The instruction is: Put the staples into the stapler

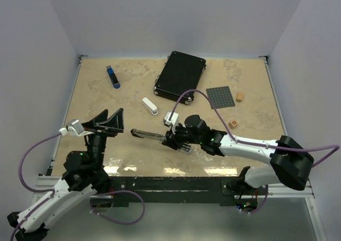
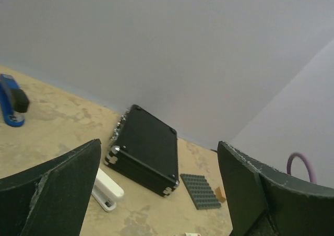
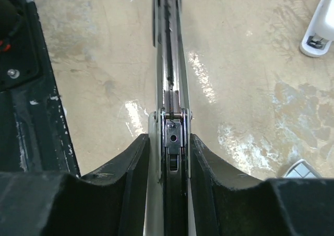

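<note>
The stapler (image 1: 149,135) is a black and metal one held open above the middle front of the table. Its bare magazine rail and spring show in the right wrist view (image 3: 168,63). My right gripper (image 1: 171,141) is shut on its rear hinge end, with the fingers (image 3: 133,168) pressed against both sides. My left gripper (image 1: 109,115) is open and empty, raised above the table's left front, well apart from the stapler. A small white box with a red mark, the staples (image 2: 192,234), peeks in at the bottom edge of the left wrist view. I cannot make it out from above.
A black case (image 1: 180,74) lies at the back centre. A white stapler (image 1: 150,106) sits in front of it and a blue stapler (image 1: 113,77) at the back left. A grey studded plate (image 1: 220,97) and two orange cubes (image 1: 240,96) (image 1: 233,123) are at the right.
</note>
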